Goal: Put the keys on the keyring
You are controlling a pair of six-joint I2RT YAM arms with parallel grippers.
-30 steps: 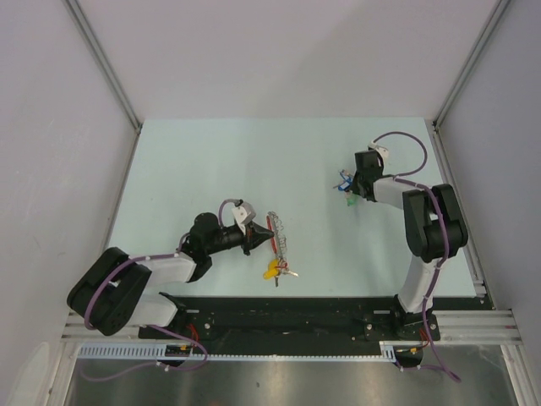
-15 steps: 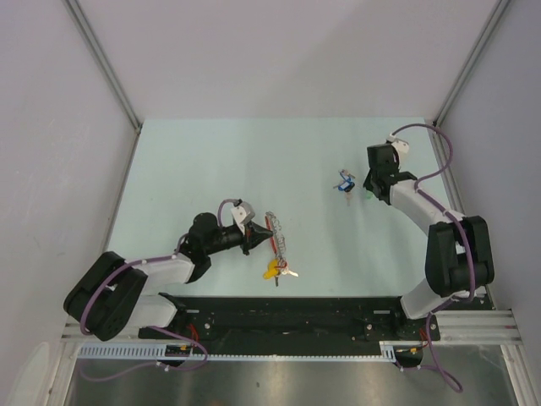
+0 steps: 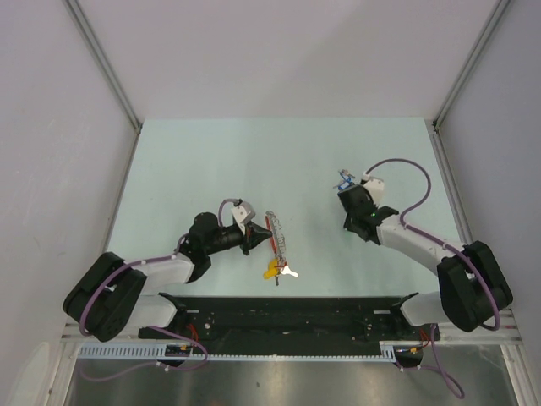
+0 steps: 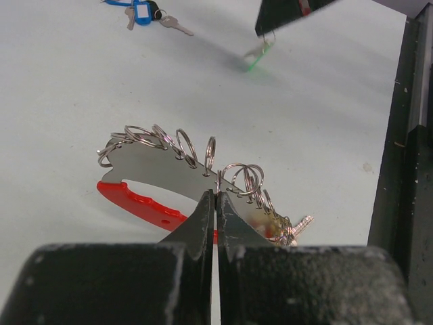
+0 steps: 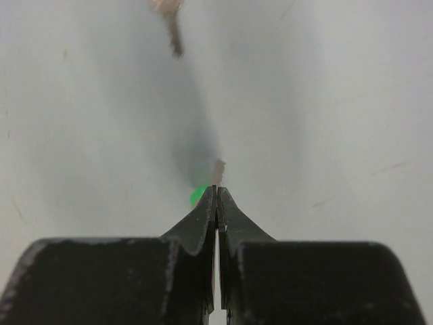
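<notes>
The left end effector is pinching the keyring, its fingers pressed together on the bunch's near edge, about midway along. The keyring is sitting in front of the left arm, toward the near side of the tabletop. Its red loop is curving along the near side, and its silvery rings are standing up along the far side. In the left wrist view the closed fingers are covering part of the red loop. A yellow tag is trailing from the end of the bunch toward the black rail at the tabletop's near edge.

The right end effector is pinching the green-headed key, fingers pressed together, with the metal blade poking past the tips. The key is hanging over bare tabletop well apart from the keyring, too blurred to tell whether it is touching down. The blue-headed key is lying farther back, near the right end effector and apart from the green one.
</notes>
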